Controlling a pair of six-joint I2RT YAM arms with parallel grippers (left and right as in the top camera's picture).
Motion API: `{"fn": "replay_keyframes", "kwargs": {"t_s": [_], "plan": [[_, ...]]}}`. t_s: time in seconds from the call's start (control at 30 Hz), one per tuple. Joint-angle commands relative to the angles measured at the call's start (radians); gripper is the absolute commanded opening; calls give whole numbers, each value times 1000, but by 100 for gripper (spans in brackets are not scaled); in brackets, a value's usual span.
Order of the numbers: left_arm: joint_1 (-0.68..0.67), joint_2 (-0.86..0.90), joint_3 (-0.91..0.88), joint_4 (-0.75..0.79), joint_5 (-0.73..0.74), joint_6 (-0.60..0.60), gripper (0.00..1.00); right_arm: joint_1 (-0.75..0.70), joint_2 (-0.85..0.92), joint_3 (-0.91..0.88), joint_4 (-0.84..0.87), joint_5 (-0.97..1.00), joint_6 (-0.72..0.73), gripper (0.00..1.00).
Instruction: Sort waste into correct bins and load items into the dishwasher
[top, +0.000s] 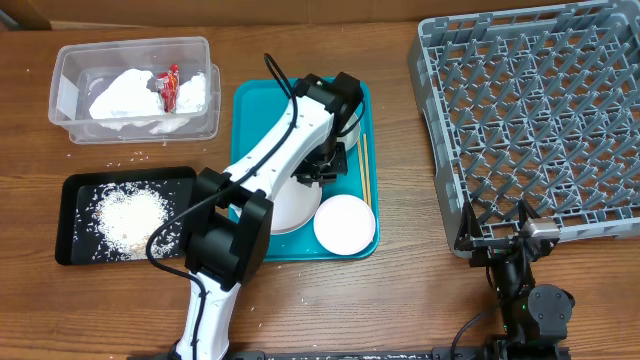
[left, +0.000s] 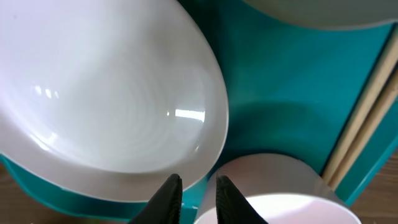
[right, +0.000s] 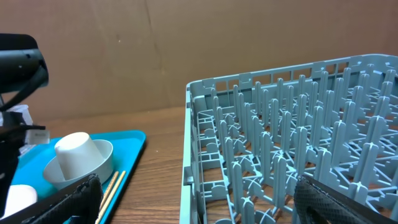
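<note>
On the teal tray (top: 250, 110), my left gripper (left: 199, 196) hangs low between the large white plate (left: 106, 93) and the smaller pinkish plate (left: 280, 186). Its jaws stand a narrow gap apart with nothing between them. Chopsticks (left: 373, 106) lie along the tray's right side. The white cup (right: 76, 154) sits upside down in the grey-green bowl (right: 102, 163). My right gripper (right: 199, 202) is wide open and empty at the near-left corner of the grey dish rack (top: 530, 120). The clear tub (top: 70, 60) holds the napkin (top: 125, 95) and red packet (top: 170, 88). Rice (top: 130, 212) lies in the black tray (top: 75, 185).
The wooden table between the tub and the black tray is bare. My left arm (top: 270, 150) reaches across the teal tray and hides part of the large plate and the bowl from above.
</note>
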Motion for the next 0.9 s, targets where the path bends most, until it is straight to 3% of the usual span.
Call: {"fn": "replay_keyframes", "kwargs": {"t_s": [0.0,0.3,0.47,0.53,0.6,0.67,0.87], "plan": [[41,-2,116,-56,14,18,23,4,-10,-10,4,6,0,100],[142,-25,479,-285,-53,47,26,4,-10,-10,4,6,0,100],[188,-136,538,-292,-134,42,32,4,-10,-10,4,6,0,100],[202,-191,538,-292,-178,32,50,4,-10,-10,4,6,0,100],[216,-248,538,-292,-212,34,85,4,-10,-10,4,6,0,100],[227,-299,537,-292,-244,45,100,4,-10,-10,4,6,0,100],[296,-400,537,-292,-327,26,100,4,-10,-10,4,6,0,100]]}}
